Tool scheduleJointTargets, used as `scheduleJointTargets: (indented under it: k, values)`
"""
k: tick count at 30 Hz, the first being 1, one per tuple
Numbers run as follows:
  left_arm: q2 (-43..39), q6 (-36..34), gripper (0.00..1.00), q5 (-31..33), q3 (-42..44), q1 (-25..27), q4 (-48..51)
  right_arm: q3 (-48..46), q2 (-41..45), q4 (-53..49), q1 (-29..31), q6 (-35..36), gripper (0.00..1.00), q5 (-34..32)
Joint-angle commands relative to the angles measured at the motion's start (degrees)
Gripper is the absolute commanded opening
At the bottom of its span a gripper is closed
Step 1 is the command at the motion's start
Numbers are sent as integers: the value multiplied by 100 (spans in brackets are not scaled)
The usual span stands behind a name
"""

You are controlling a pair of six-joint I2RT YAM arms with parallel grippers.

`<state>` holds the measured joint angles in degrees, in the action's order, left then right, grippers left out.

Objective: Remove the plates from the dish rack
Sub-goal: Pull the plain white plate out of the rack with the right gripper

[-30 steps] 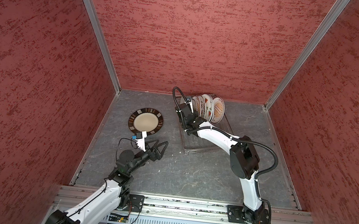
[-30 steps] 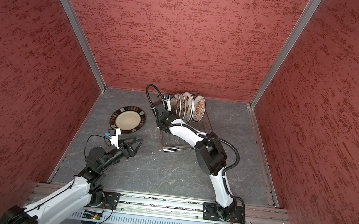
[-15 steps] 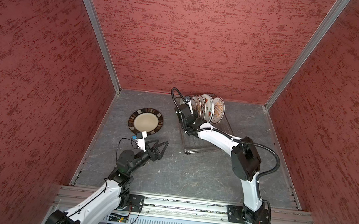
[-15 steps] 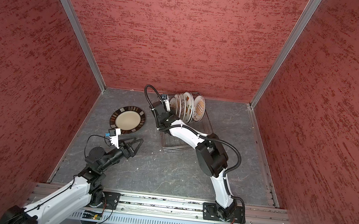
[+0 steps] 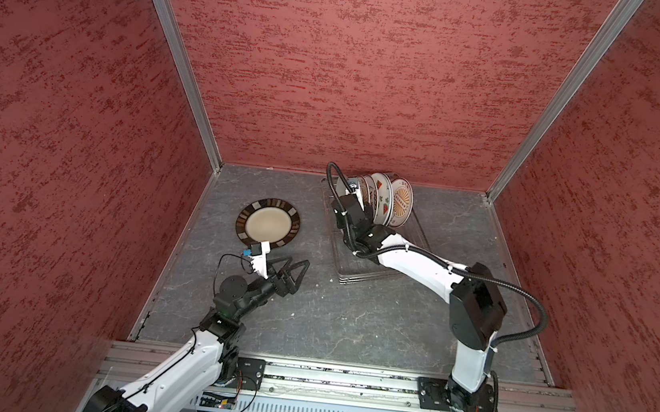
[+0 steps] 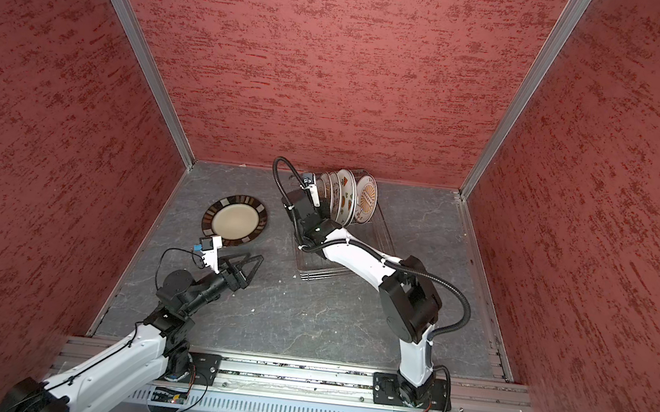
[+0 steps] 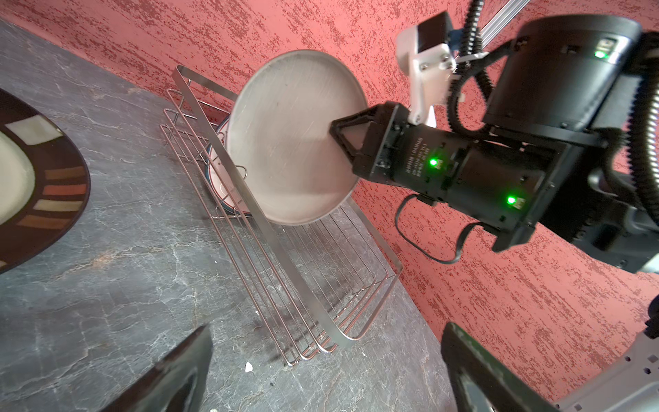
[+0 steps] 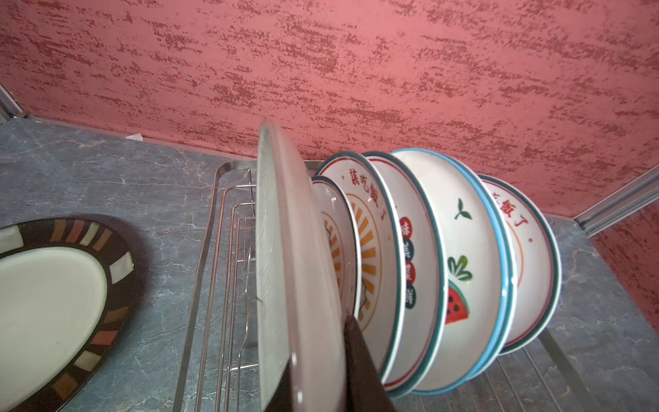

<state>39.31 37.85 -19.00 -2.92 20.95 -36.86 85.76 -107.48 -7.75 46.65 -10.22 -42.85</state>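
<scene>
1. Since the right jaws are clamped on the rim of the plain plate, lift straight up until it clears the dish rack
2. Keep it upright, apart from the patterned plates racked just beside it
3. Lay it on the desk near the striped plate; the left jaws hover there, spread wide and empty

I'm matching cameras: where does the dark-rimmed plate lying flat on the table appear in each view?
In a top view: dark-rimmed plate, left of centre.
In a top view: dark-rimmed plate, left of centre.
Left wrist: dark-rimmed plate, cut off by the frame.
Right wrist: dark-rimmed plate, cut off by the frame.
Shared landmark: dish rack beside it.
</scene>
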Motion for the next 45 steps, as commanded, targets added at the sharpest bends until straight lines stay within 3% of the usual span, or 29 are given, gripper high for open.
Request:
scheduleJointTargets:
  k: [1,12,16,25,31,39,45]
  values:
    - [-39,-37,99,96,-25,32,79,-160,690,1069,61,108,3,-306]
    - [-33,101,99,249,-17,50,162,-1528,1888,1892,81,-147,2,462]
    - [-37,119,99,240,-16,67,162,-1716,2115,1877,14,-394,2,1042]
    - [-18,232,99,55,-51,86,154,-2247,2825,1889,-735,-1279,1,2659]
    - [-11,237,99,90,-42,87,153,-2555,3117,2054,-1045,-1506,1,2996]
    - [-33,337,99,155,54,111,-28,-3352,3446,2891,-1736,-2508,0,4627]
    - [-9,531,100,-279,2,115,-84,-3678,3374,3495,-1956,-3102,0,5715]
